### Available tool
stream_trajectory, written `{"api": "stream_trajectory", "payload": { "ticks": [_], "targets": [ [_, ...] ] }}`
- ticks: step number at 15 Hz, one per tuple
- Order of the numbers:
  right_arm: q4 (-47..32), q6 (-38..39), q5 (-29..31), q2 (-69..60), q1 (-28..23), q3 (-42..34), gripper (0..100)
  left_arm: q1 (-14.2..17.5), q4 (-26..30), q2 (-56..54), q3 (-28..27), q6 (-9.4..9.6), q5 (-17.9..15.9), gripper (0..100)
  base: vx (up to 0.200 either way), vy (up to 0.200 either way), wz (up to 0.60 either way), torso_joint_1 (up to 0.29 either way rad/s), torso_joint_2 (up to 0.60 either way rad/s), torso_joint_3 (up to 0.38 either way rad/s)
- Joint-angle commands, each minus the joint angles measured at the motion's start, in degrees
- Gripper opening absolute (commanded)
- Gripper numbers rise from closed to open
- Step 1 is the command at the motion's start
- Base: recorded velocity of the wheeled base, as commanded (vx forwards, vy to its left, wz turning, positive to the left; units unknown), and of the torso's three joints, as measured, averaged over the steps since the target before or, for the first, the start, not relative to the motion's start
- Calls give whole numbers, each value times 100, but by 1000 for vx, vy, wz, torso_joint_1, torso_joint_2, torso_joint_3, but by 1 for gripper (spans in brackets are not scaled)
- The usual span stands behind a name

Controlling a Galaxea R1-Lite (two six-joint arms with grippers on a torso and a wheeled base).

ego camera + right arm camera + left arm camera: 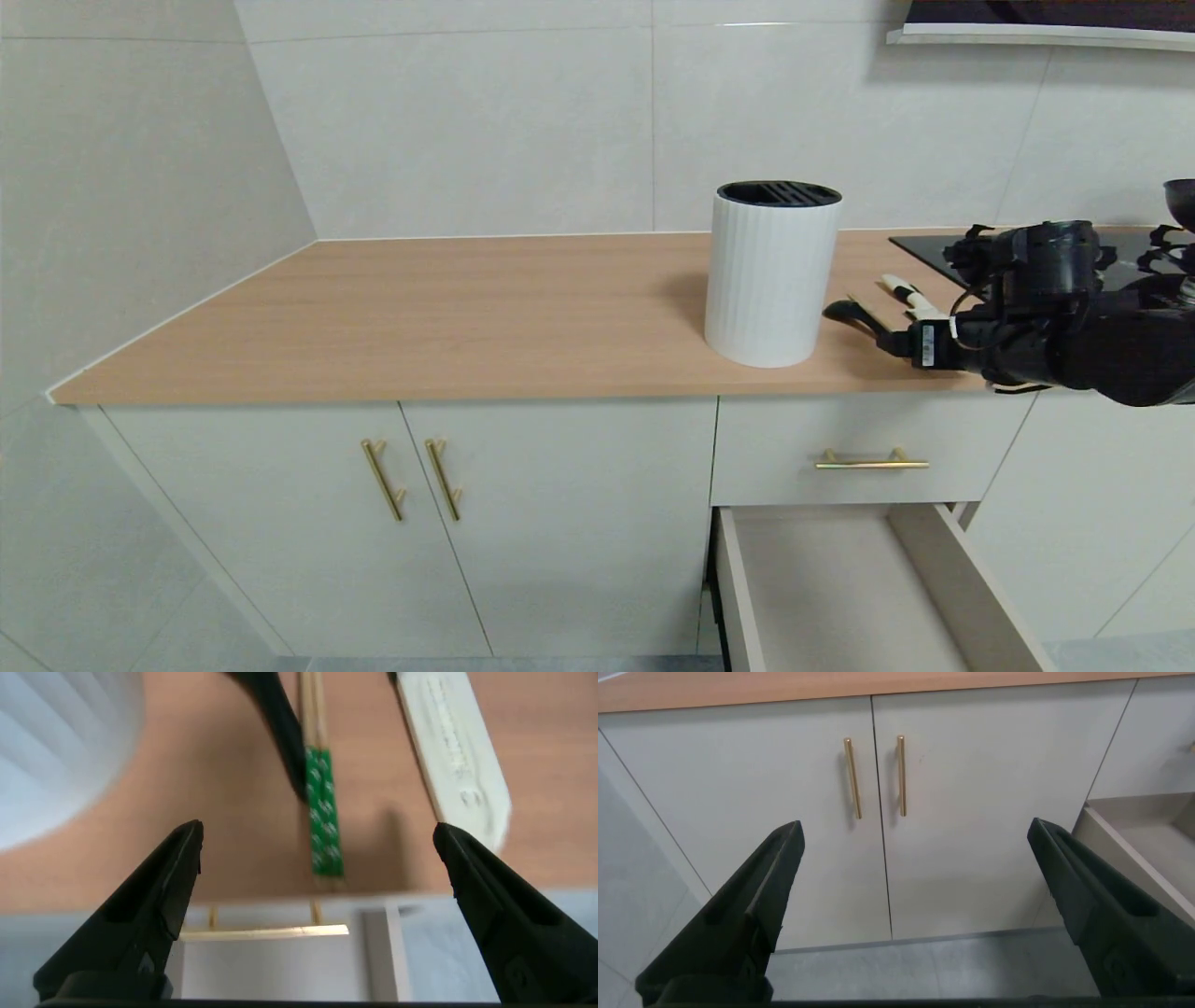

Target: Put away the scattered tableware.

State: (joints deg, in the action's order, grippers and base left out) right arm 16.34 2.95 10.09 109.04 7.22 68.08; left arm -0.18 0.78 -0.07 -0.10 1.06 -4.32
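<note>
Chopsticks (320, 793), front edge of countertop (206, 812): likely light, stiff, slippery; pinch at green band; my right gripper (318, 840) wide open, empty.

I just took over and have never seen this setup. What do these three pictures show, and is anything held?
This is a two-armed robot. The wide picture comes from its head, looking down at a wooden counter with a white ribbed holder and an open drawer below. The other two come from wrist cameras; the dark prongs are each arm's end effector. The left end effector is open, facing cabinet doors. The right end effector is open over chopsticks, a black utensil and a white-handled utensil lying on the counter. Nothing is held.
</note>
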Motion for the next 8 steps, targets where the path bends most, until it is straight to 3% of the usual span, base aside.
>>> {"api": "stream_trajectory", "payload": {
  "ticks": [1, 8],
  "targets": [
    [230, -14, 1, 126, 8, -129, 100, 1, 1, 7, 1, -1, 1, 100, 0, 0, 0, 0, 0, 0],
    [353, -23, 1, 275, -1, -111, 100, 1, 1, 7, 1, -1, 1, 100, 0, 0, 0, 0, 0, 0]
  ]
}}
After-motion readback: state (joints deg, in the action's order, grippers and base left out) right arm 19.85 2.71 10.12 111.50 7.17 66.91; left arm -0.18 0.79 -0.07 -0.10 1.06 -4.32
